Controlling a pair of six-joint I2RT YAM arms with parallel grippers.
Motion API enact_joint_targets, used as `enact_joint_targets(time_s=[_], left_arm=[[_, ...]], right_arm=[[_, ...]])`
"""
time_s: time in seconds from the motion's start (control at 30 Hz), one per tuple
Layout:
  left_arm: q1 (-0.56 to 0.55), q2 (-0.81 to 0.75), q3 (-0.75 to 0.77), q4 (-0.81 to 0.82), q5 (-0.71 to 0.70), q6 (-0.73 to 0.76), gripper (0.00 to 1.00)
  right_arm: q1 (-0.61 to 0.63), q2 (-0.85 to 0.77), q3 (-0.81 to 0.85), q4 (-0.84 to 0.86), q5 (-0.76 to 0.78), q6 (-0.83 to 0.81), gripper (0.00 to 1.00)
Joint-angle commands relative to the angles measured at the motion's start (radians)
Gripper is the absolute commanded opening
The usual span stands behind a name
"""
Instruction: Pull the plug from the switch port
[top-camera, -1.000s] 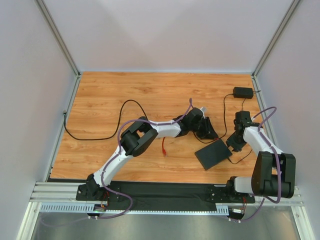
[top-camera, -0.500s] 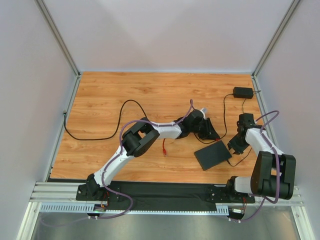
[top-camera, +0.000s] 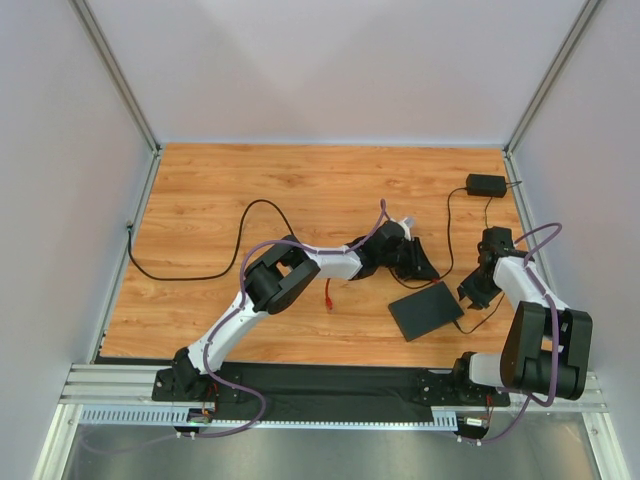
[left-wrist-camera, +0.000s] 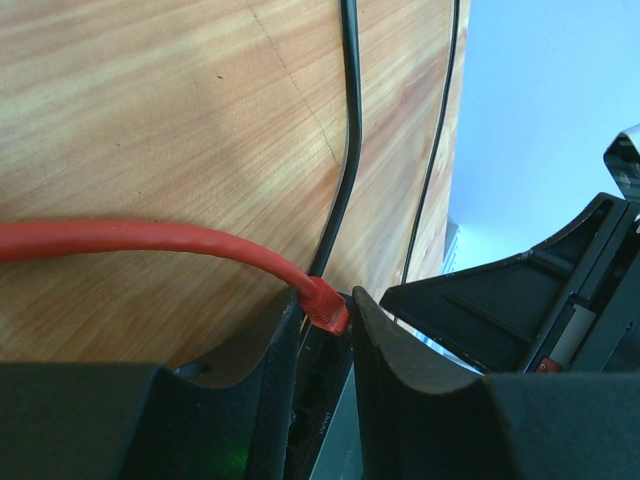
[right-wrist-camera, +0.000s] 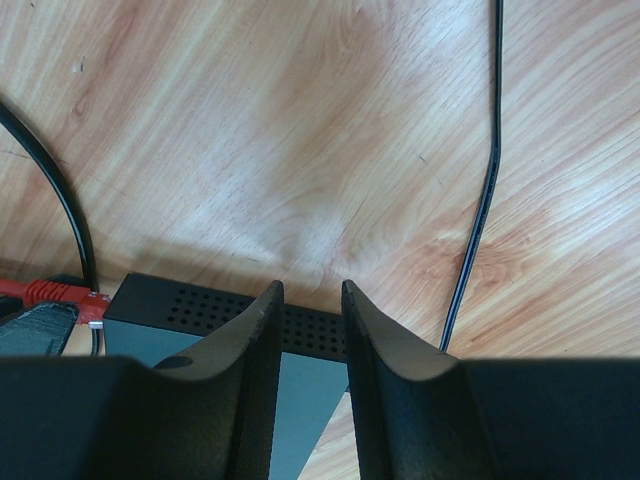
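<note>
From above, we see the box (top-camera: 427, 310) lying flat between our left claw (top-camera: 422, 271) and right claw (top-camera: 469, 296). On the left wrist, our claw pinches the red plug (left-wrist-camera: 326, 305) at the box's edge. On the right wrist, that claw's gap is narrow, its tips at the box's holey side.

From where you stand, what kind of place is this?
Probably a robot test booth: arms bolted to a rail, a wooden table walled by white panels, a black box and cable.

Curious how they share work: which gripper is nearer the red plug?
Left: the left gripper clasps the red plug; the right gripper sits at the switch, plug away to its side.
</note>
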Motion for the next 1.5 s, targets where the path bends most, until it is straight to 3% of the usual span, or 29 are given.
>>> enact_joint_targets(time_s=[0.0, 0.4, 0.53, 0.67, 0.93, 1.23, 1.3, 1.47], left_arm=[[-0.010, 0.004, -0.023, -0.048, 0.029, 0.045, 0.37], [-0.010, -0.027, -0.061, -0.007, 0.043, 0.101, 0.48], [-0.010, -0.013, -0.049, -0.022, 0.053, 0.101, 0.37], [-0.013, -0.002, -0.030, -0.033, 0.062, 0.097, 0.36], [-0.013, 0.001, -0.044, 0.001, 0.055, 0.077, 0.15], [-0.013, 0.004, -0.068, 0.078, 0.062, 0.046, 0.05], [-0.013, 0.001, -0.082, 0.101, 0.063, 0.031, 0.07], [-0.010, -0.028, -0.130, 0.131, 0.050, 0.006, 0.35]], right_arm=[[-0.006, -0.004, 0.021, 0.031, -0.006, -0.014, 0.32], [-0.006, 0.001, 0.044, 0.034, -0.018, -0.014, 0.32], [-0.006, 0.001, 0.056, 0.023, -0.021, -0.011, 0.32], [-0.006, -0.005, 0.069, 0.015, -0.018, -0.008, 0.32], [-0.006, -0.040, 0.075, -0.003, -0.027, -0.016, 0.32], [0.038, -0.091, 0.110, -0.054, -0.014, -0.020, 0.33], [0.054, -0.094, 0.118, -0.064, -0.037, -0.014, 0.33], [0.083, -0.083, 0.096, -0.066, -0.154, 0.015, 0.33]])
